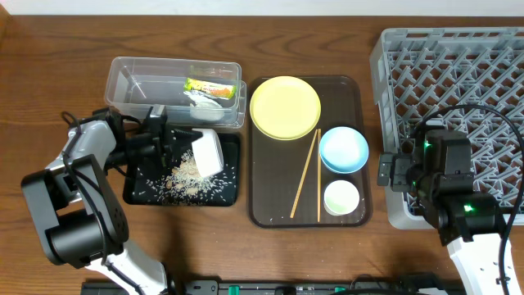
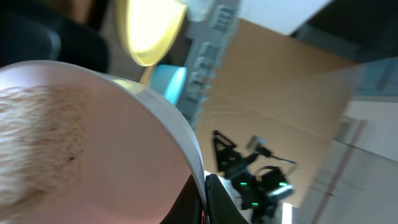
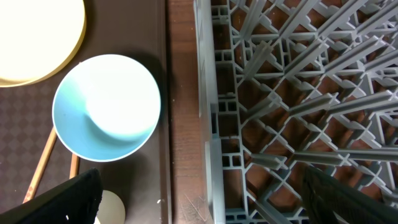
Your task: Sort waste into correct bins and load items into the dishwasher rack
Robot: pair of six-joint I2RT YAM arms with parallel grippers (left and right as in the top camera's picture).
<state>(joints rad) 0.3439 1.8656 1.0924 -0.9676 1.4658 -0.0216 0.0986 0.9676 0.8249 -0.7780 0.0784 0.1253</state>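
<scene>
Two arms share the job. Our left gripper [image 1: 182, 146] is clamped on the rim of the white bowl [image 1: 206, 152], which is tipped on its side above the black tray [image 1: 135, 195] at lower left. We judge this lets the rice [image 1: 187, 176] slide out, since grains lie scattered there. The green wrapper [image 1: 209, 85] and crumpled clear wrapper [image 1: 201, 100] sit in the clear tub [image 1: 123, 82] at upper left. Our right gripper [image 1: 391, 174], fingers wide apart and empty, hangs over the left edge of the dishwasher rack [image 1: 458, 74] beside the light-blue bowl [image 1: 343, 149], probably its next pick. The yellow plate [image 1: 285, 107], chopsticks [image 1: 307, 172] and small cup [image 1: 341, 197] sit on the brown tray [image 1: 266, 215].
</scene>
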